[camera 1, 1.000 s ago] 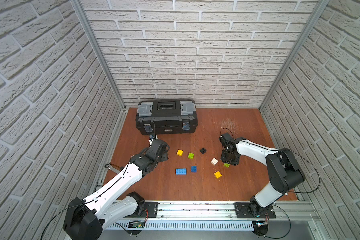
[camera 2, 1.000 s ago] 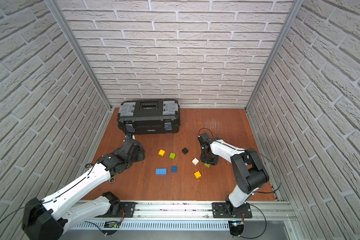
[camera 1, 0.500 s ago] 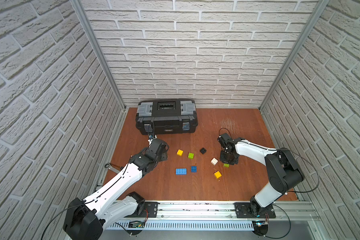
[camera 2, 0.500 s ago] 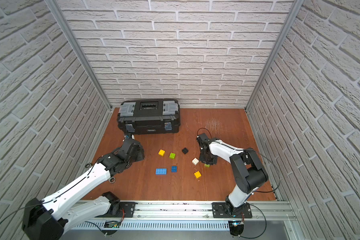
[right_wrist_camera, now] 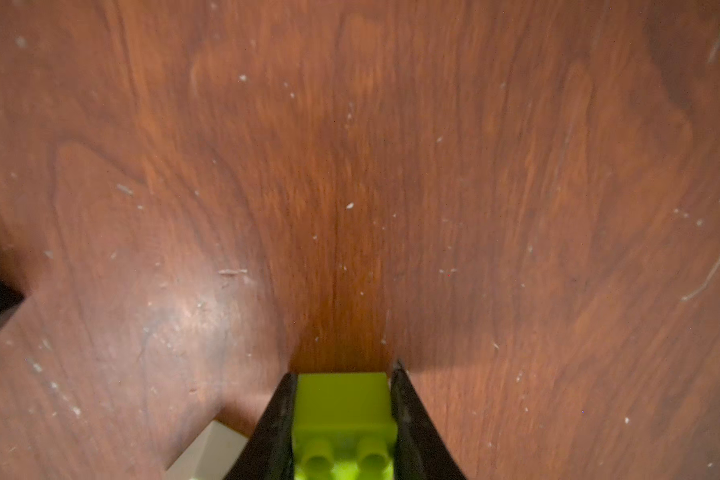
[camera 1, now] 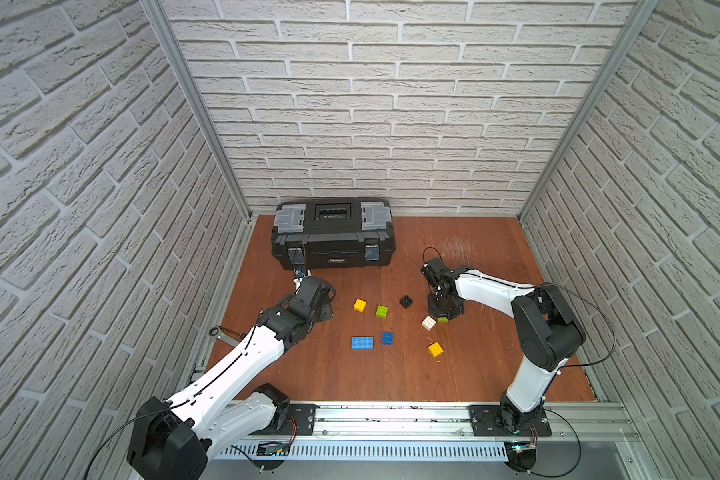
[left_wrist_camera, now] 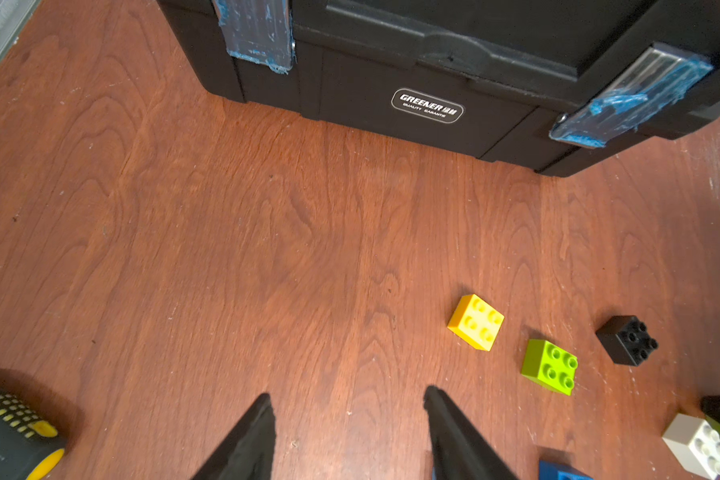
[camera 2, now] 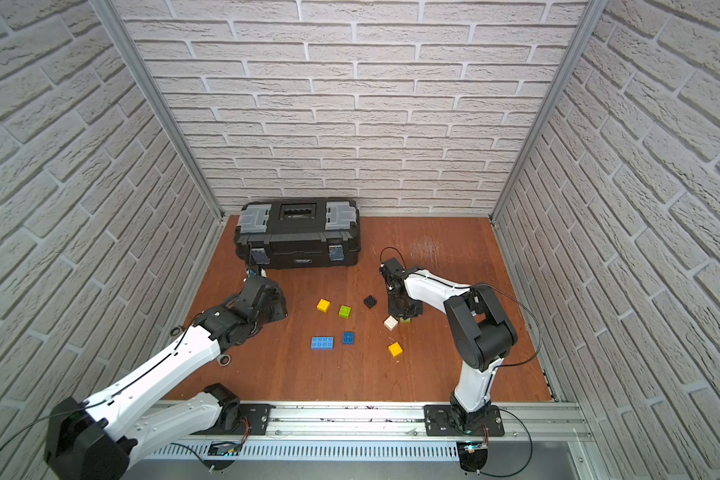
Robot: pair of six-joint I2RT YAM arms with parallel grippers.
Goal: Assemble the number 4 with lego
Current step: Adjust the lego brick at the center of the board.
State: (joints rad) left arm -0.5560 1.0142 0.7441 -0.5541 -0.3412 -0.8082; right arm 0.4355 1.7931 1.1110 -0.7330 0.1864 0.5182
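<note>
A: Right pincer (right_wrist_camera: 344,370) has closed since the earlier frame. Jaws that stood slightly apart now clamp the flanks of a green brick (right_wrist_camera: 341,407). It has also edged toward the white brick (camera 1: 428,322).

B: Consequence for the 4?

A: Judgement: first pick is secured, assembly not begun. No two bricks are joined. Cannot tell whether the clamped brick is off the board (camera 1: 391,382) yet.

B: Layout, front to back?

A: Nearest the rail (camera 1: 391,417), a yellow brick (camera 1: 435,349). Next the long blue brick (camera 1: 362,342) and small blue brick (camera 1: 387,338), near each other but apart. Then white, just beside the clamped green. Behind them the second yellow brick (camera 1: 359,305), second green brick (camera 1: 381,311) and black brick (camera 1: 406,301) form a loose row, none touching. Left pincer (left_wrist_camera: 346,399) sits level with that row, jaws apart, empty, over bare wood. Toolbox (camera 1: 333,245) at the back wall.

B: Other differences?

A: Left pincer barely shifted; loose bricks unmoved.
</note>
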